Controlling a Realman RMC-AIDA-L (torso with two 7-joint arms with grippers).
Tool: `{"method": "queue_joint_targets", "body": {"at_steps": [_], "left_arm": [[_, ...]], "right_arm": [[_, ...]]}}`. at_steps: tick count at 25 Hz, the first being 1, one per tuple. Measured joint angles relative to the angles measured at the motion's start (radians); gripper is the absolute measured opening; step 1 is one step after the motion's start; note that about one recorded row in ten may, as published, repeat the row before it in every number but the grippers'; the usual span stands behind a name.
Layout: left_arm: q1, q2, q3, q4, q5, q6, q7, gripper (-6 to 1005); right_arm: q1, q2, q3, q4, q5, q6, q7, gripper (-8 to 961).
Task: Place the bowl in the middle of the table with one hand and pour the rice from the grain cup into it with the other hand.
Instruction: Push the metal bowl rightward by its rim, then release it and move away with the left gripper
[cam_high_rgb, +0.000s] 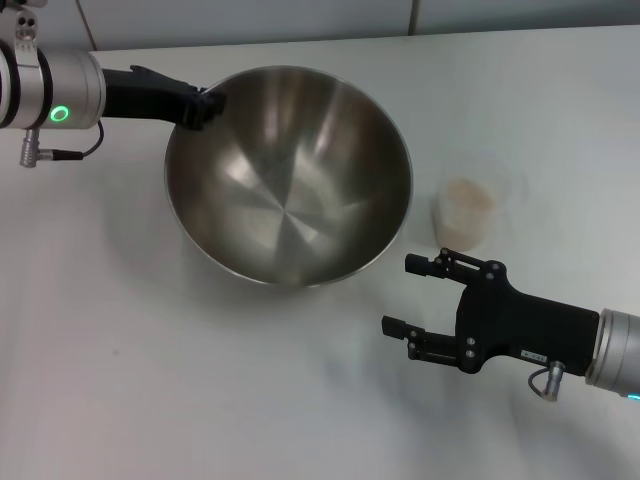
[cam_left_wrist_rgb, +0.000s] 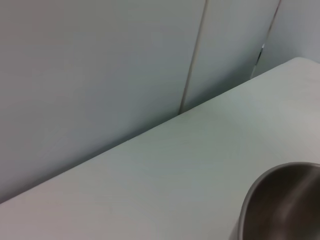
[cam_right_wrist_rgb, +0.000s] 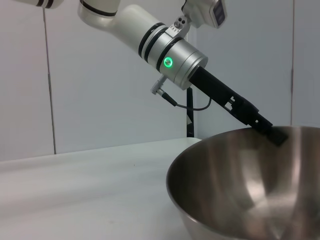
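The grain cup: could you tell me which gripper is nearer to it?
Right. The right gripper hovers open just in front of the grain cup; the left gripper grips the bowl rim, across the bowl from it.

Bare table (cam_high_rgb: 150, 380) lies around the right gripper (cam_high_rgb: 415, 296); the bowl (cam_high_rgb: 288, 175) crowds the cup (cam_high_rgb: 468, 208)

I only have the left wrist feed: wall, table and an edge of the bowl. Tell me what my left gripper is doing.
Observer: The left gripper is clamped on the far-left rim of the bowl.
Operator: Report the cup.
Observer: The grain cup stands upright on the table, right of the bowl and apart from it, with the rice inside.
Operator: Give me the right arm.
Observer: The right gripper hangs open, nearer the robot than the cup, holding nothing.
Operator: Check the bowl's contents.
Observer: It is empty; nothing poured yet.
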Motion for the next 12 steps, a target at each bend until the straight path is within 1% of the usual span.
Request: {"method": "queue_joint_targets", "body": {"at_steps": [12], "left_arm": [[0.000,-0.001,0.002,-0.007,-0.004,-0.013,-0.004,40]], "right_arm": [[0.005,0.000,0.000,0.000,0.000,0.000,0.000,762]]}}
